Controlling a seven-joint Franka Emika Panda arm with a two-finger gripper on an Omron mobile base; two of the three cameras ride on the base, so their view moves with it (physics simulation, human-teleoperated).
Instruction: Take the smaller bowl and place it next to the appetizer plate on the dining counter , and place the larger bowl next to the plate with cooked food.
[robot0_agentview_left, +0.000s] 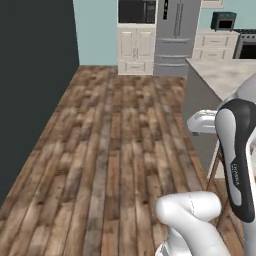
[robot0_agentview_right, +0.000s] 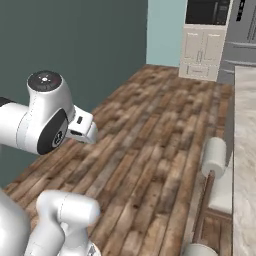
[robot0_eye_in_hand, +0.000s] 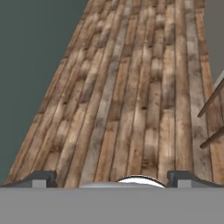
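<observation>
With its end effector (robot0_eye_in_hand: 112, 177) spread and empty above bare wooden floor (robot0_agentview_left: 110, 150), the robot seems to be searching; next it must find the smaller bowl.

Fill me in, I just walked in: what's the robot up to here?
Nothing is being handled yet. The gripper is open and empty, pointing down at the wooden floor. The robot stands beside the end of the dining counter, with a pale-cushioned stool by it. No bowls or plates are in sight; white cabinets and a fridge stand at the far wall.
</observation>
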